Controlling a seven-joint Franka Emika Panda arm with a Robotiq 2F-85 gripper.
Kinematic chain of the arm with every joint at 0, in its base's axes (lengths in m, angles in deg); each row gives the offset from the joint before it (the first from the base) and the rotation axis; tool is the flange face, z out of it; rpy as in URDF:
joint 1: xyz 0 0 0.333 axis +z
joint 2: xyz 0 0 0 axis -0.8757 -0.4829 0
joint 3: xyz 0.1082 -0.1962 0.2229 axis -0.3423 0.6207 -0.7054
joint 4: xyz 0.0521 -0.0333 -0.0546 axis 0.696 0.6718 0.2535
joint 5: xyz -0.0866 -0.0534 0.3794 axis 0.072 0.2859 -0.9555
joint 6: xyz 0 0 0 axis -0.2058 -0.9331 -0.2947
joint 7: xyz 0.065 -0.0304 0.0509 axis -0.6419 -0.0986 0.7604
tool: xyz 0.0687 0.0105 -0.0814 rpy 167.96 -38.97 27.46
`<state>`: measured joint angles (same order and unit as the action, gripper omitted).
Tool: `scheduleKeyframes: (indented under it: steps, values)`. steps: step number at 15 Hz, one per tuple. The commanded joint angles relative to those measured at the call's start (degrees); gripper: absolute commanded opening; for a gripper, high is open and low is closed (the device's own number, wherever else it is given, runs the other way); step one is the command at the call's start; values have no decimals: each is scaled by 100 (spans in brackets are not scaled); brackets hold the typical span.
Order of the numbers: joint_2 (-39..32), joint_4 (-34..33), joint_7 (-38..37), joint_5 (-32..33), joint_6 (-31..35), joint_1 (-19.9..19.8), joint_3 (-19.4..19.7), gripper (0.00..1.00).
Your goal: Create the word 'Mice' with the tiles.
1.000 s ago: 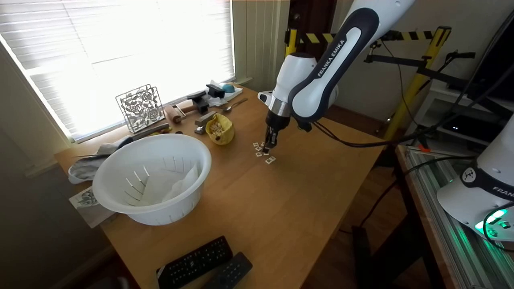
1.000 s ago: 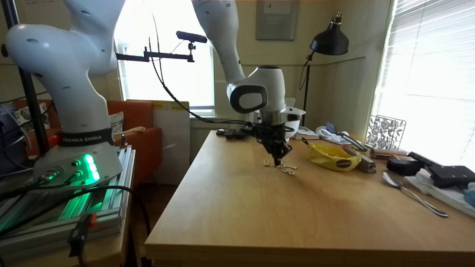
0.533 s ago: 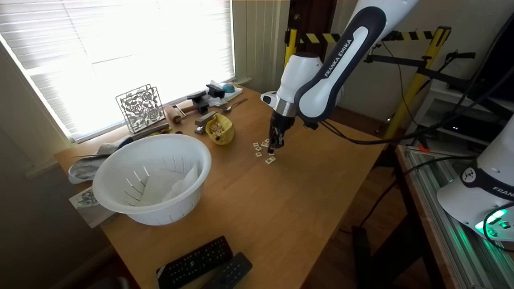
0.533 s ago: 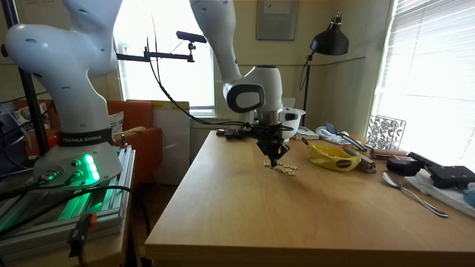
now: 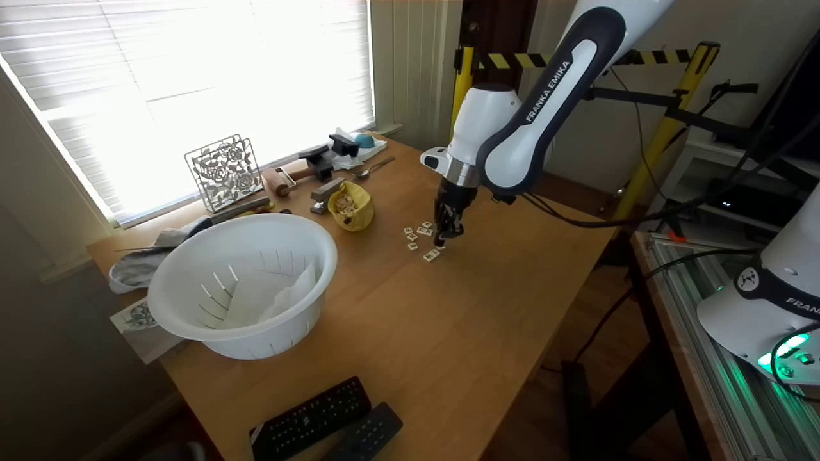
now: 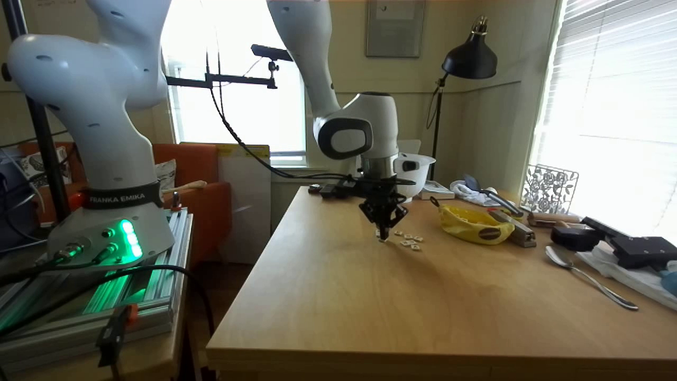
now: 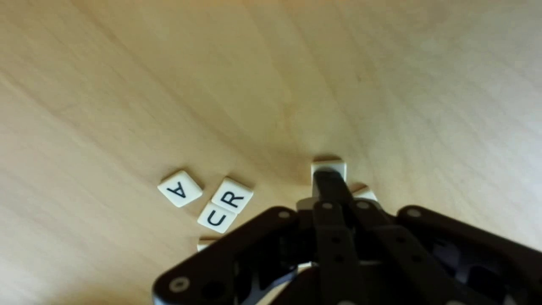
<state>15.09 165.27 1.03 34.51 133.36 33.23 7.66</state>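
The black metal claw point(image 7: 332, 182) is standing with its fingers together, clamping nothing — its tip is covering, and seemingly touching, a small cream-white square tile point(image 7: 328, 165) on the brown wooden desk point(image 5: 416, 333). A second cream-white square tile point(image 7: 365, 194) is peeking out just beside it, largely hidden. In an exterior view a pair of cream-white tiles point(image 5: 431, 255) is lying near the claw, one seemingly lettered M, so pushing a tile toward that pair is probably the step in hand.

One narrow tip would be doing all the steering, so pressure off the tile's middle would be spinning it askew; too long a push would be ramming its neighbour and breaking any row there; too much downward force would be making the tip skid off.

Farther out, a cream-white tile lettered A point(image 7: 180, 189) is lying apart, and a cream-white tile lettered R point(image 7: 232, 195) is touching a cream-white tile marked C or U point(image 7: 217, 217) — I cannot tell which, and mistaking it would be spoiling the word. Beyond these, a yellow, soft-looking pouch point(image 5: 362, 219) is holding pale pieces.
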Motion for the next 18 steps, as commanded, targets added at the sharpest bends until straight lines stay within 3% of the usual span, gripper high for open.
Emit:
scheduleKeyframes:
  steps: [1, 18]
  values:
    - [5, 193, 294, 108, -145, -44, 21, 0]
    - [-18, 236, 1031, -41, 24, -185, -163, 0]
